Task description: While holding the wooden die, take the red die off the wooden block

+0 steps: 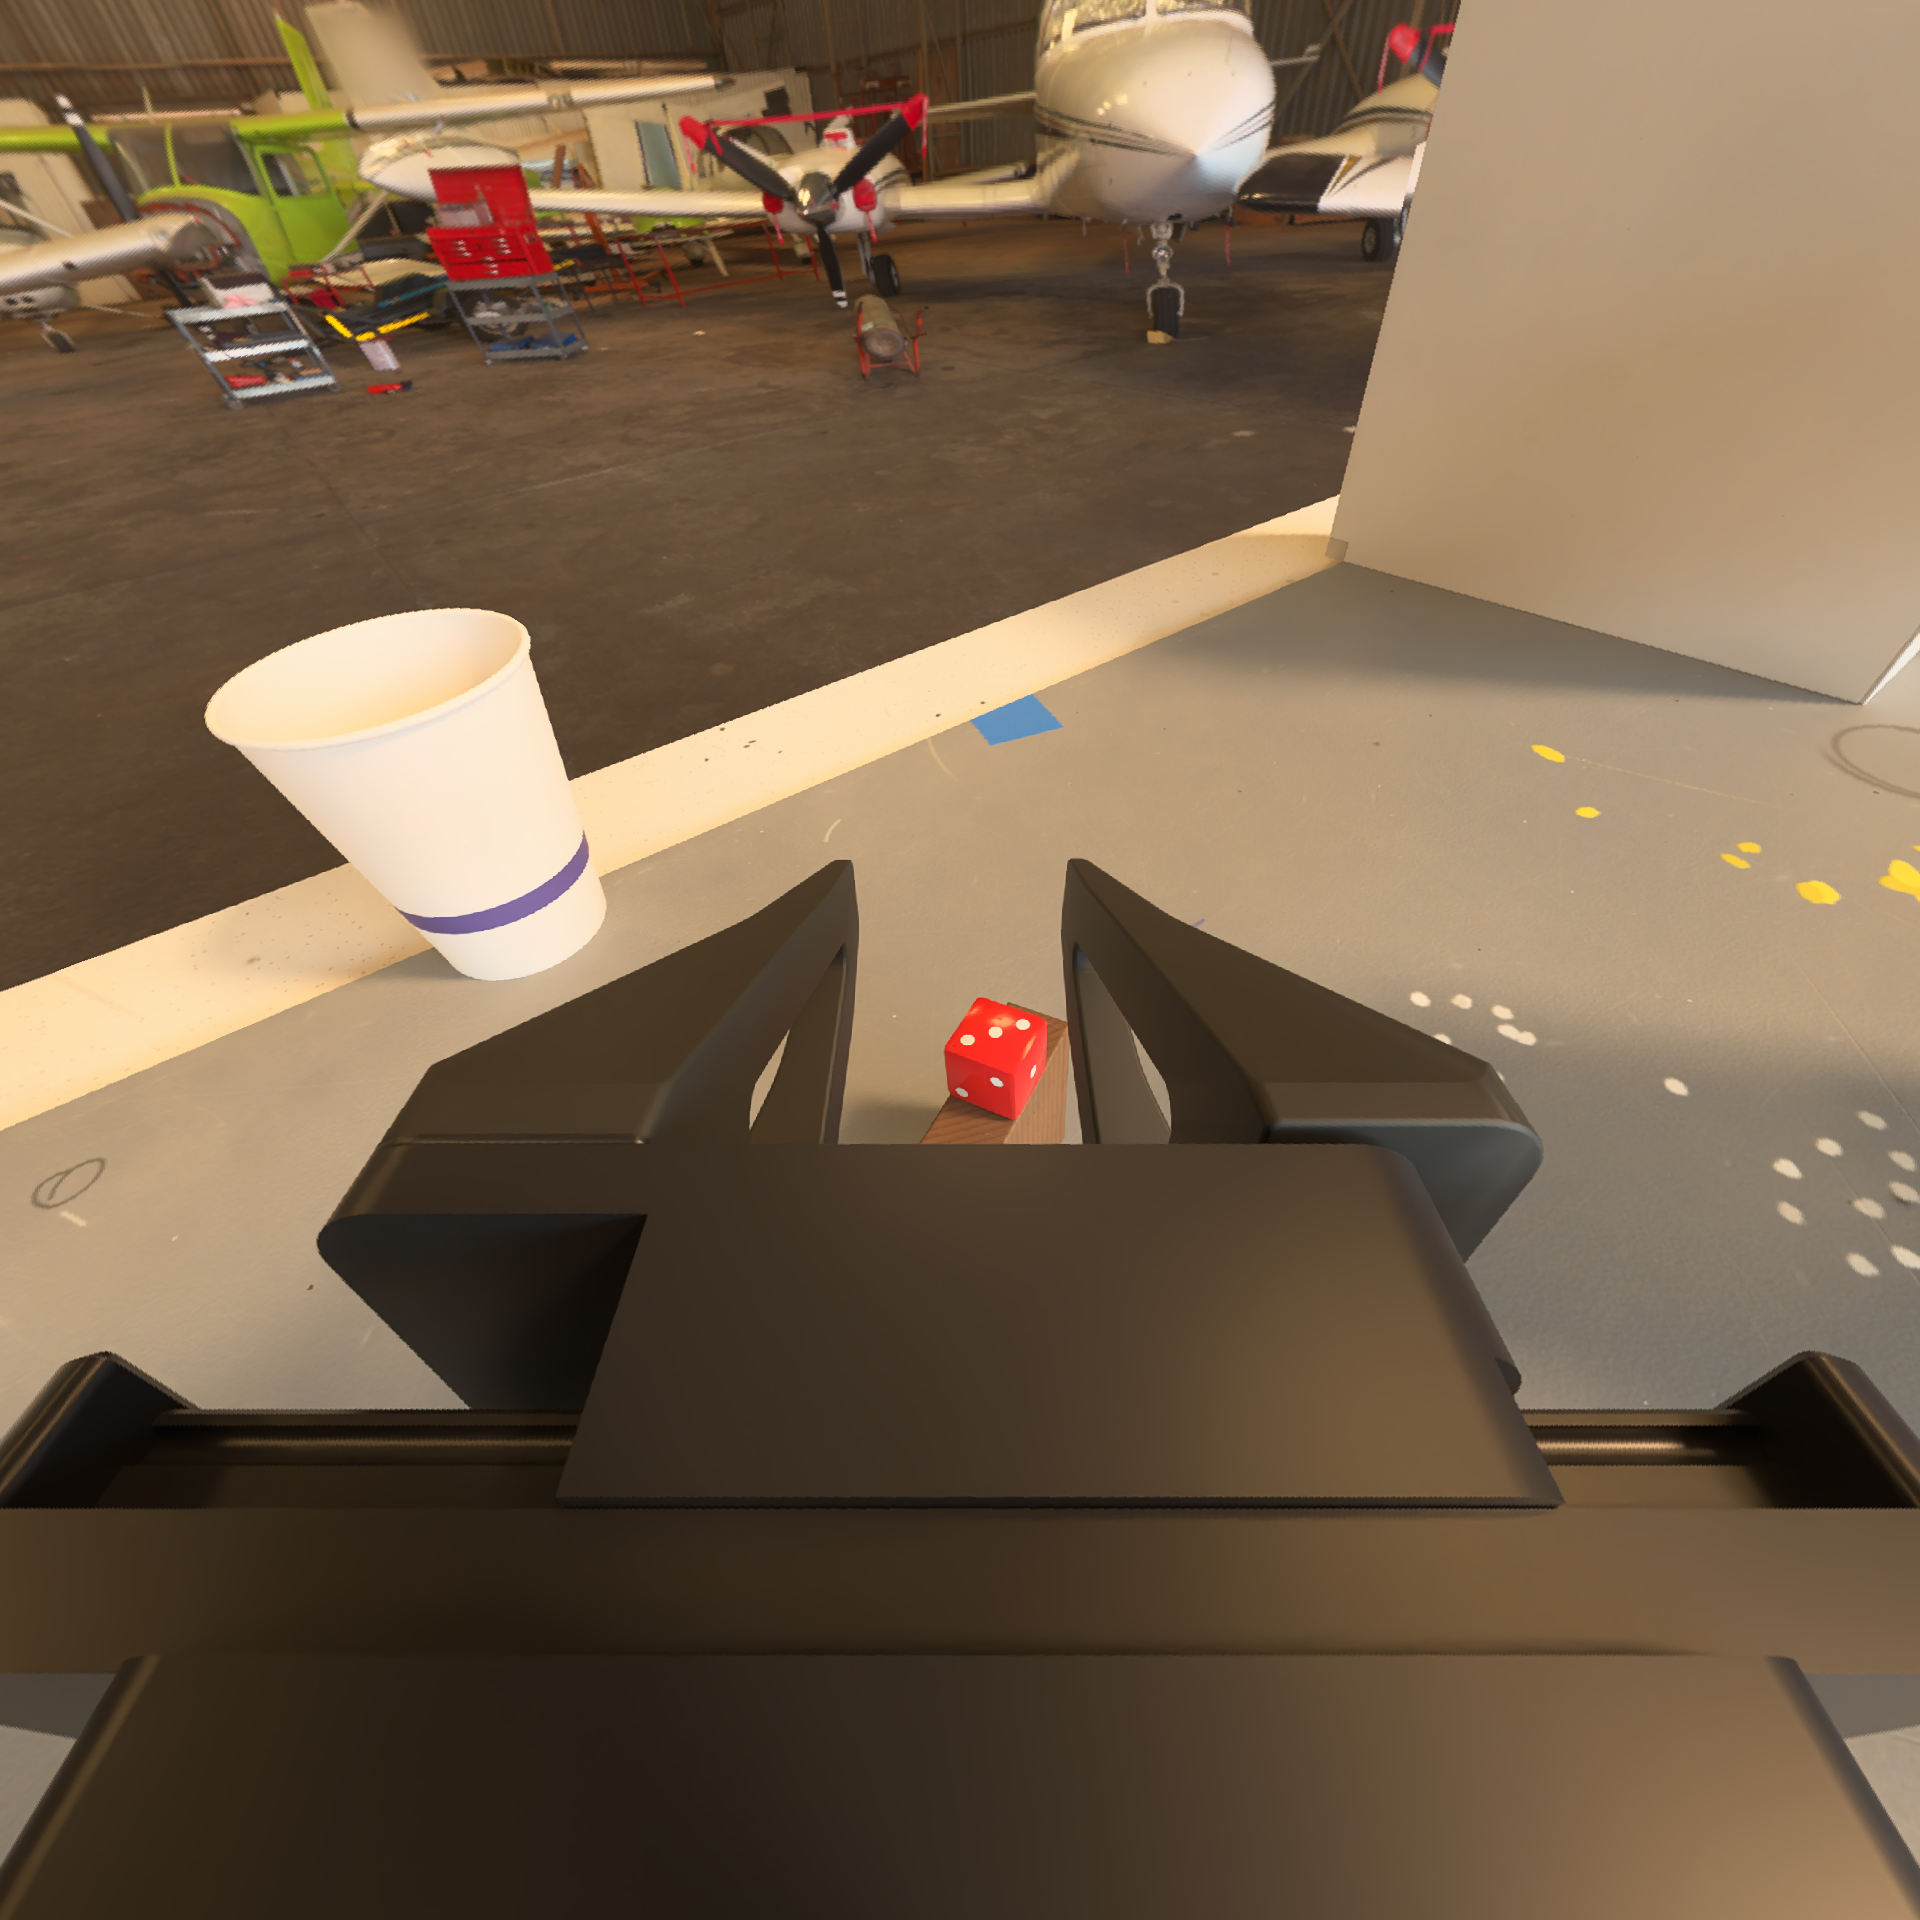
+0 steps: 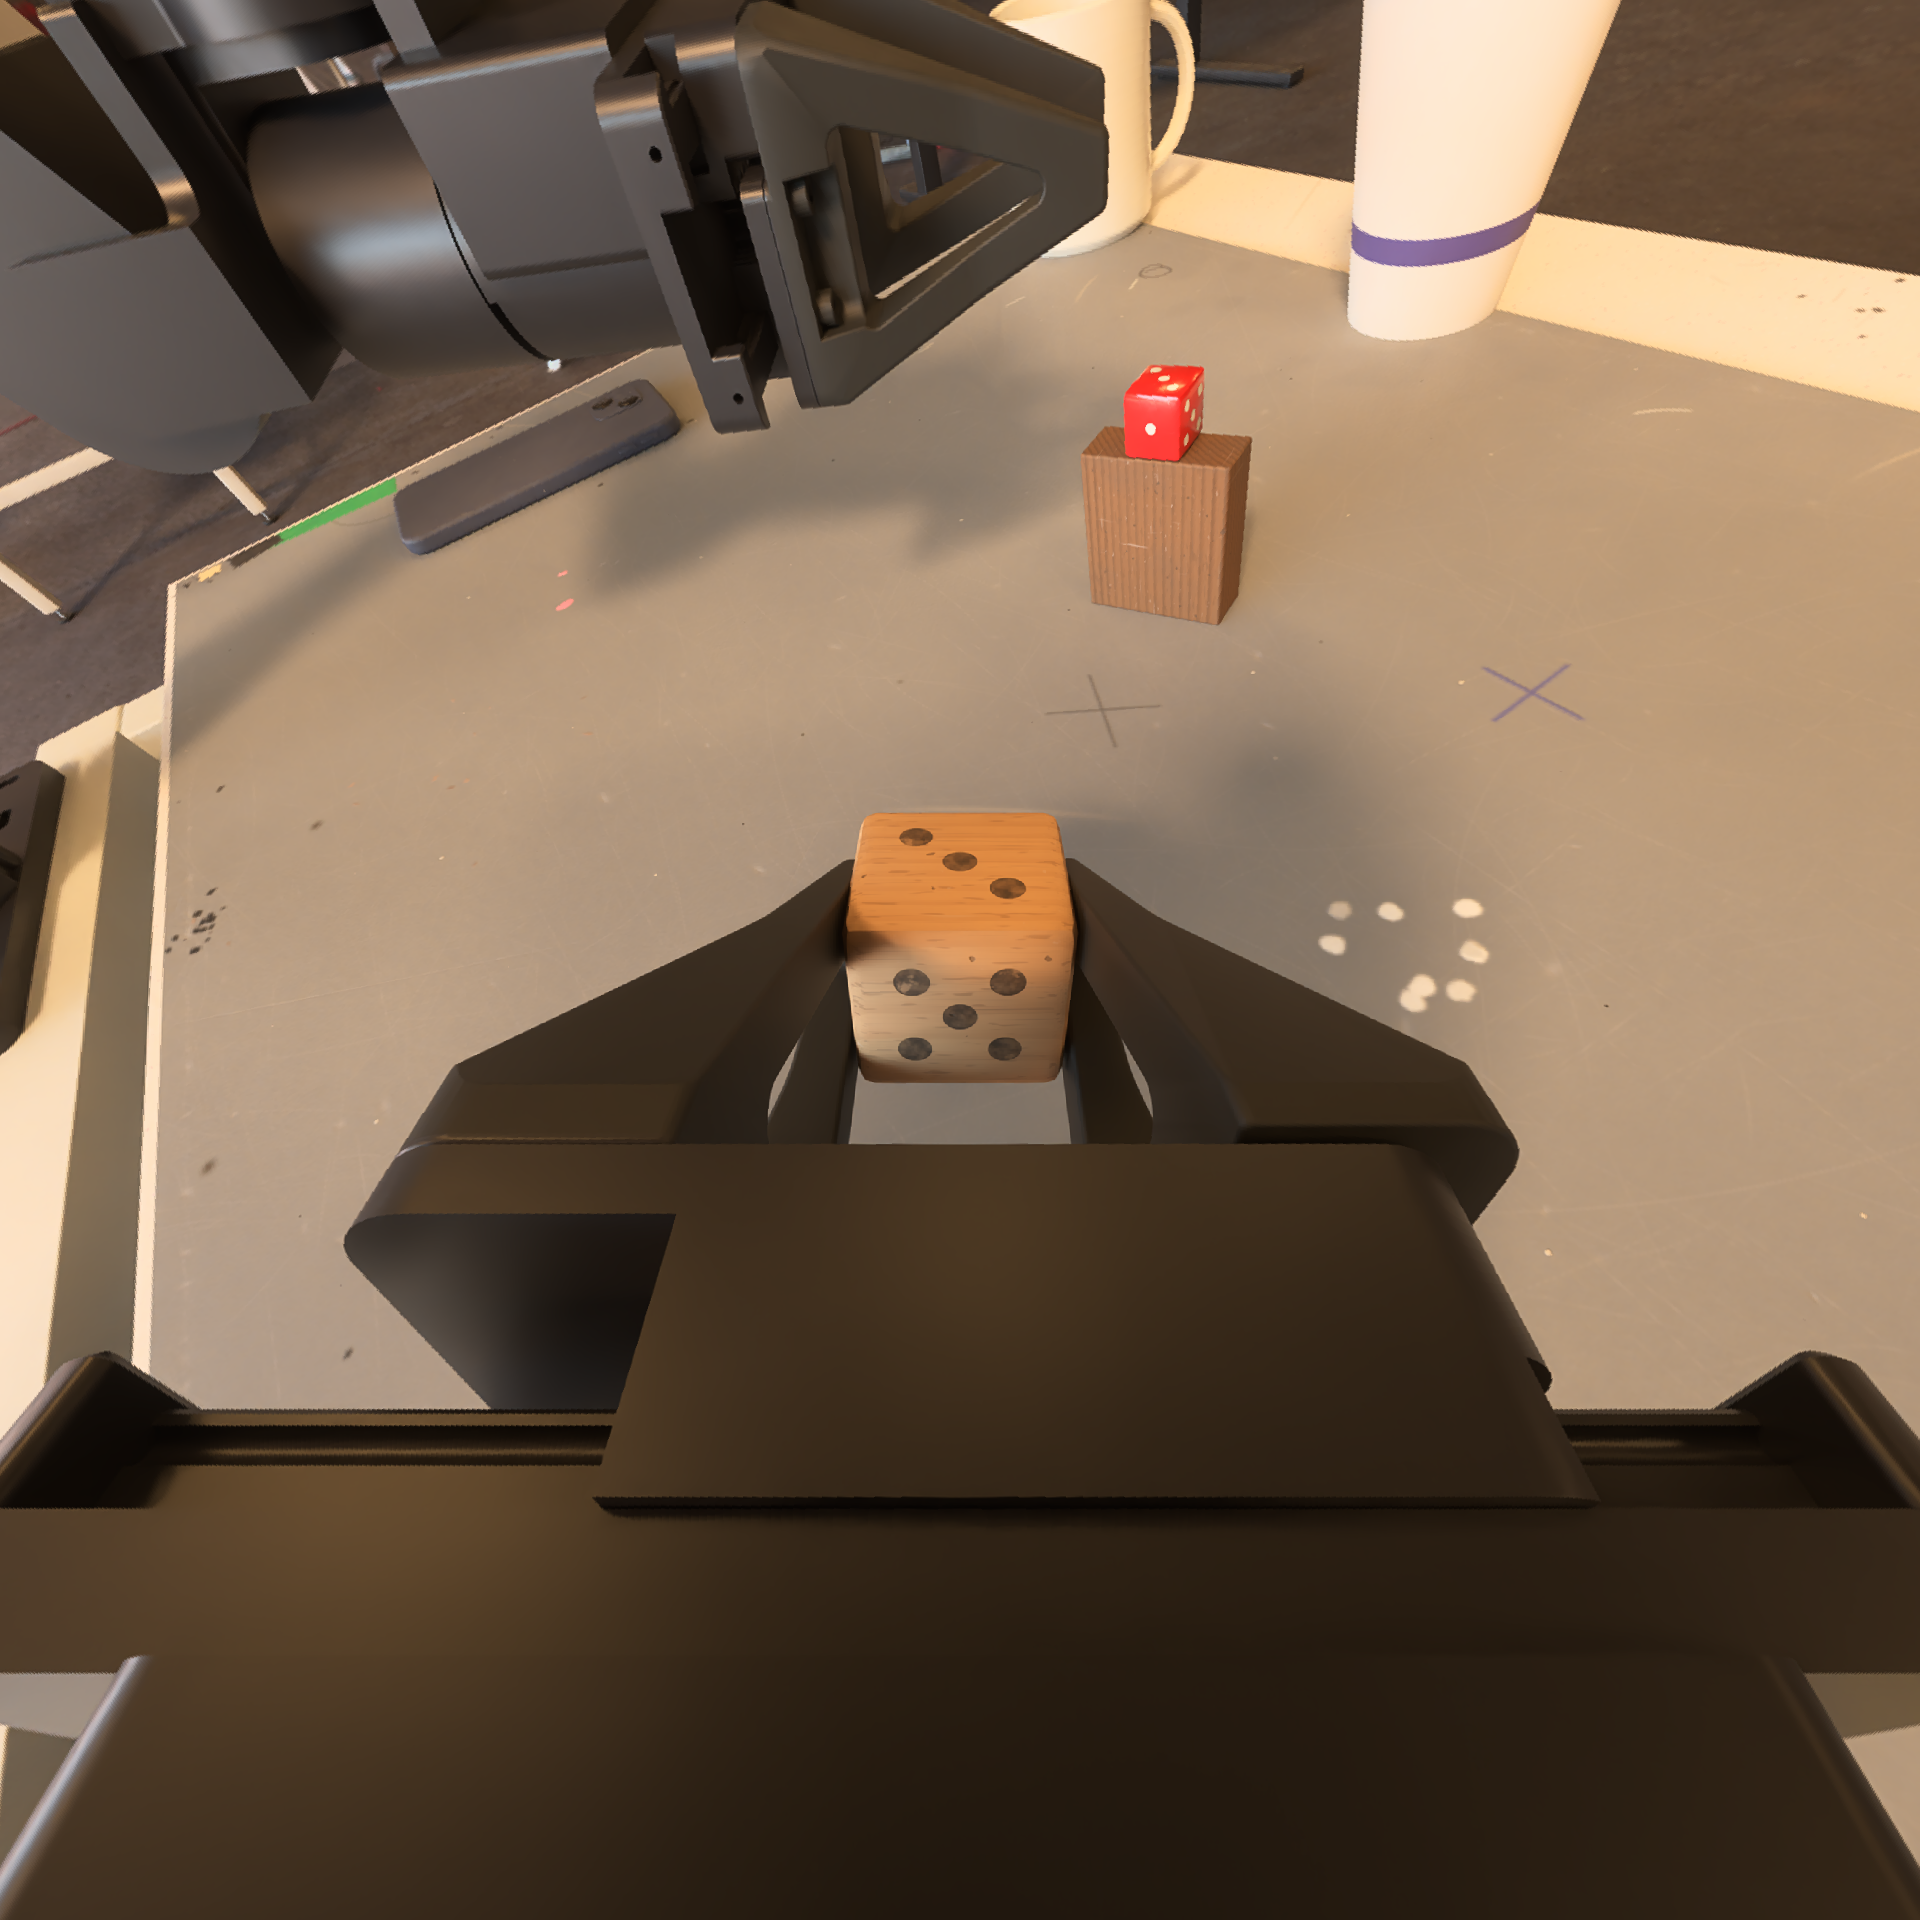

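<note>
- Left wrist view: the left gripper (image 1: 960, 883) has its jaws spread apart with nothing between them, hanging above the grey table (image 1: 1351, 935).
- Straight below the gap between its fingers, slightly toward the right-hand finger, the red die (image 1: 994, 1057) sits on the top face of the wooden block (image 1: 1039, 1107). The die is turned at an angle to the fingers, one corner pointing back toward the camera.
- Ahead and to the left of the fingers a white paper cup (image 1: 416, 790) with a purple band stands near the table edge, well clear of the die.
- Right wrist view: the right gripper (image 2: 960, 883) is clamped on the wooden die (image 2: 958, 945), one finger against each side face, the die raised off the table.
- Far ahead of it and a little to the right stand the wooden block and the red die, the die near the middle of the block's top. The left gripper's own body shows up and to the left of them, apart from both.
- Handling, as a judgement: the red die looks small, light, rigid and glossy, so it may slip or twist if pinched across corners. Best to turn the wrist so the pads meet two opposite flat faces at mid height.
- The block is tall and narrow; a sideways nudge could topple it, so a straight descent and straight lift seem wise.
</note>
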`<state>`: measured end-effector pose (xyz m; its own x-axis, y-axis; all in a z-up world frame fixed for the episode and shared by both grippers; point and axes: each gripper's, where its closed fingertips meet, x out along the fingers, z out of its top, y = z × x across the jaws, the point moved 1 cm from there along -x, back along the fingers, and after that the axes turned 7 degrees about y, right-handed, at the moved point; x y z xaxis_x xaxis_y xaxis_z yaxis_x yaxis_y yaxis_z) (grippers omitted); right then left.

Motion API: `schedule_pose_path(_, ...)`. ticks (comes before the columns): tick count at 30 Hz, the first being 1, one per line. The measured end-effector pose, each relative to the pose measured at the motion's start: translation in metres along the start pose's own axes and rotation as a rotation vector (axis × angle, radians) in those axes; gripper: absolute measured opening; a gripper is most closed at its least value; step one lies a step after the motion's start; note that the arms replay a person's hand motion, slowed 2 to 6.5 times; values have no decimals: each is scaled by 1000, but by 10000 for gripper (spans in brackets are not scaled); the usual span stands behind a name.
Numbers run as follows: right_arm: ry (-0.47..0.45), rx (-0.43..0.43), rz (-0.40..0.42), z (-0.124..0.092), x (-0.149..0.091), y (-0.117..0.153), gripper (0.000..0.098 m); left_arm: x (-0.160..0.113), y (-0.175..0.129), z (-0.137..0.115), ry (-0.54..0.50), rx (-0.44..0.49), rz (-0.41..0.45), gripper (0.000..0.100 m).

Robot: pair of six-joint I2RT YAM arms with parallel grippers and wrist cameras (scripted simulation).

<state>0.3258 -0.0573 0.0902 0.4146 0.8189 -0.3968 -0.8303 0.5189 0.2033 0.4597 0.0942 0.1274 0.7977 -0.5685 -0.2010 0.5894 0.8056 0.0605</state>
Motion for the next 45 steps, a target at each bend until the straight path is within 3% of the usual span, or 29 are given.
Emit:
schedule_pose_path(15, -4, 2, -1, 1, -1, -1, 301, -27, -7, 7, 57, -24, -8, 442)
schedule_pose_path(24, -14, 3, -7, 1, -4, -1, 301, -54, -26, -13, 134, -177, -64, 433)
schedule_pose_path(32, -31, 16, -22, 2, -7, -3, 301, -68, -32, -38, 171, -234, 49, 432)
schedule_pose_path(38, -47, 11, -67, 4, -11, -7, 301, -72, -33, -39, 150, -181, 166, 434)
schedule_pose_path(45, -59, -1, -97, 6, -12, -8, 301, -72, -42, -33, 142, -136, 182, 446)
